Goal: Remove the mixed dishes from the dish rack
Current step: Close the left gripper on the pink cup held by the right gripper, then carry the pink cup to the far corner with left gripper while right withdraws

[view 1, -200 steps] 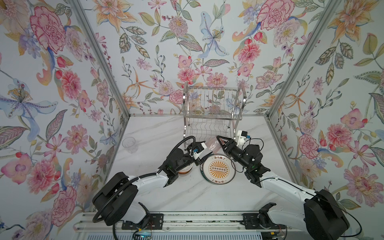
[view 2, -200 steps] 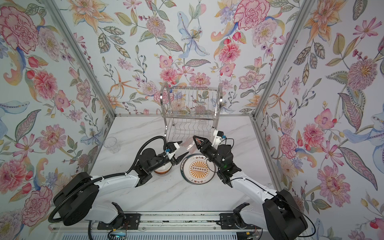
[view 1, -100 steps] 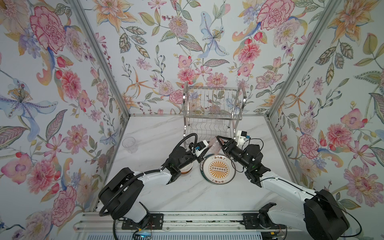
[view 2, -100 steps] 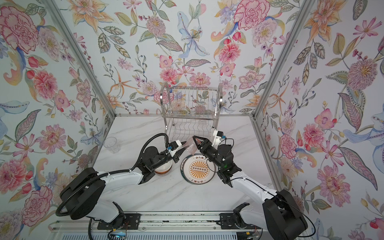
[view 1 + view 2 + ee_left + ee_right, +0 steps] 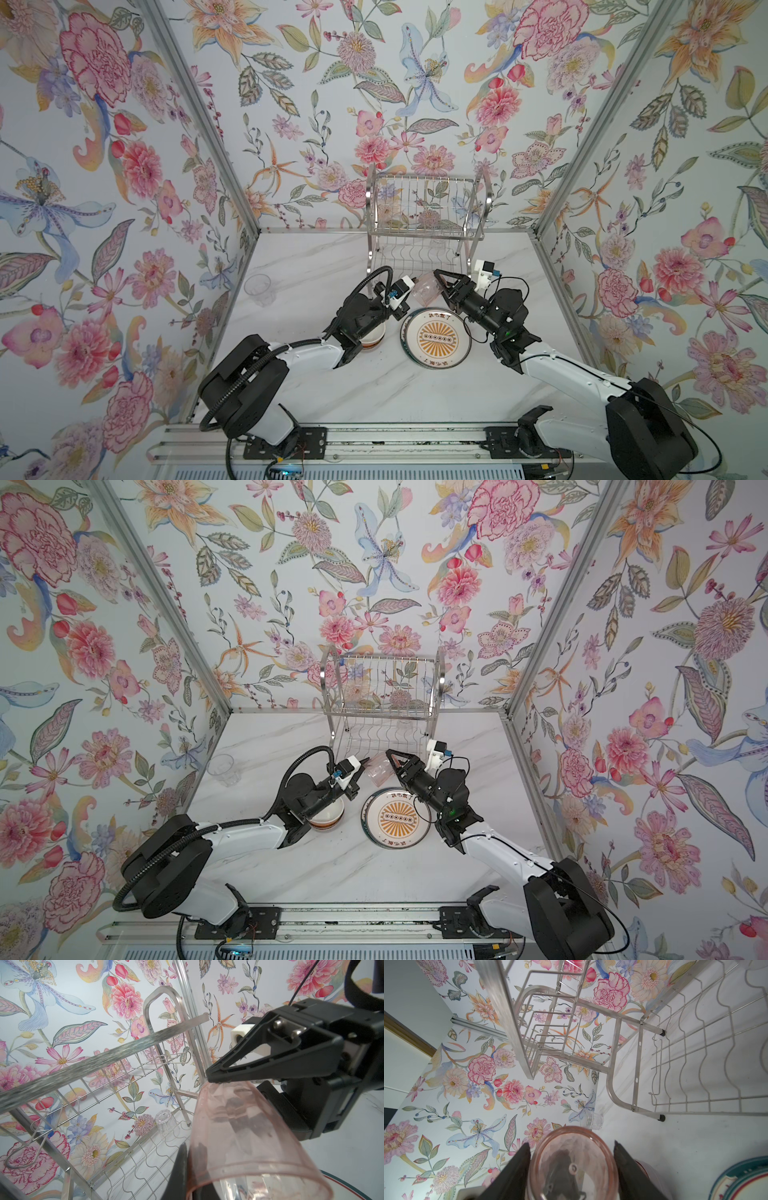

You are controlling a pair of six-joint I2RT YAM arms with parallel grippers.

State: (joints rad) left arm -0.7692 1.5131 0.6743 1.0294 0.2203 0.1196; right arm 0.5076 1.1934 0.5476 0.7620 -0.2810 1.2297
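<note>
A pink-tinted tumbler (image 5: pixel 426 289) (image 5: pixel 380 771) hangs tilted in the air just in front of the chrome dish rack (image 5: pixel 424 224) (image 5: pixel 386 696), between my two grippers. My left gripper (image 5: pixel 190 1159) (image 5: pixel 365 764) is shut on the tumbler (image 5: pixel 249 1136), pinching its rim wall with one finger inside and one outside. My right gripper (image 5: pixel 571 1144) (image 5: pixel 440 286) straddles the tumbler's base (image 5: pixel 573 1167); its jaws are open, with a slim gap on one side. A clear tumbler (image 5: pixel 166 1124) stands upside down on the rack's lower shelf.
The orange sunburst plate (image 5: pixel 435 337) (image 5: pixel 397 818) lies flat on the marble table under the right arm. A small bowl (image 5: pixel 372 336) (image 5: pixel 328 816) sits under the left wrist. Another clear tumbler (image 5: pixel 257 289) (image 5: pixel 591 1121) stands at the table's left by the wall.
My left gripper reached in to the tumbler's rim and closed on it. The right gripper's jaws have stayed open around the base. Plate and bowl have not moved.
</note>
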